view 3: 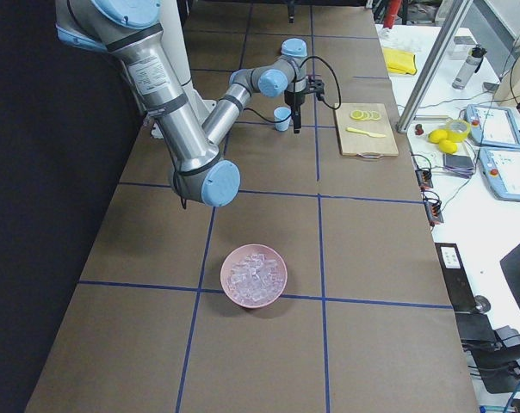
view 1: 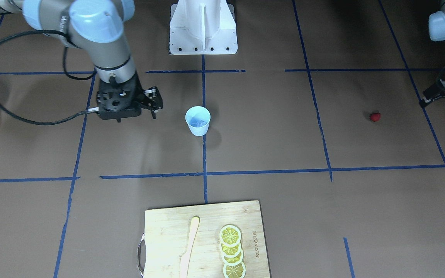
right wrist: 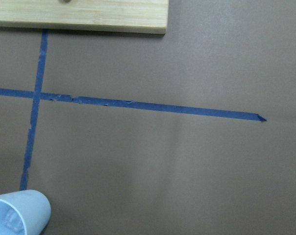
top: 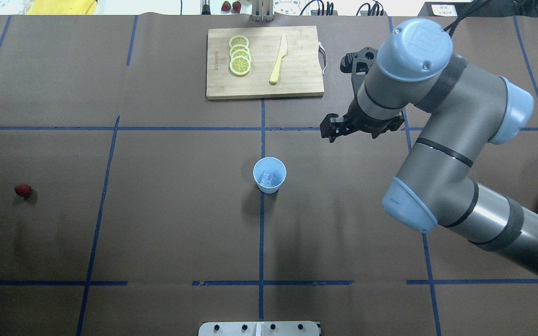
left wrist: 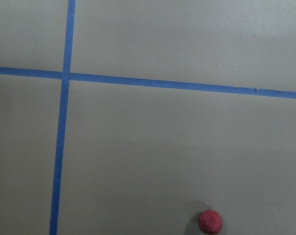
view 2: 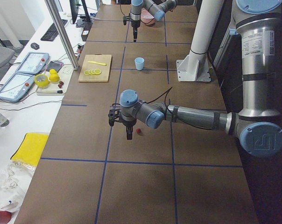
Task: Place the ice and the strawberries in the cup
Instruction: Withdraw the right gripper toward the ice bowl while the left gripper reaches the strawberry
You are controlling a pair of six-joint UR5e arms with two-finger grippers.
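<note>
Brown paper gridded w/ blue tape is spread over the bench. Clock directions are taken from the overhead view, w/ 12 at the far edge.

A small pale-blue tapered cup is stood upright near the bench's centre, on a tape line. A few clear ice cubes are seen at its bottom.

The single small red strawberry is found lying on bare paper at 9 o'clock of the cup, well apart from it. In the left wrist view it is seen at approx. 5 o'clock of the frame.

The left gripper is held pointing down near the berry, above the paper. Its jaws are wide open.

The right gripper is held above the bench at approx. 2 o'clock of the cup, near but not touching. Its jaws are wide open too.

At 12 o'clock a rectangular bamboo cutting board is laid flat. A row of overlapping yellow lemon slices and a pale-yellow knife are set on it.

At 3 o'clock, by the bench's end, a round pink bowl is placed, filled w/ clear ice pieces.
</note>
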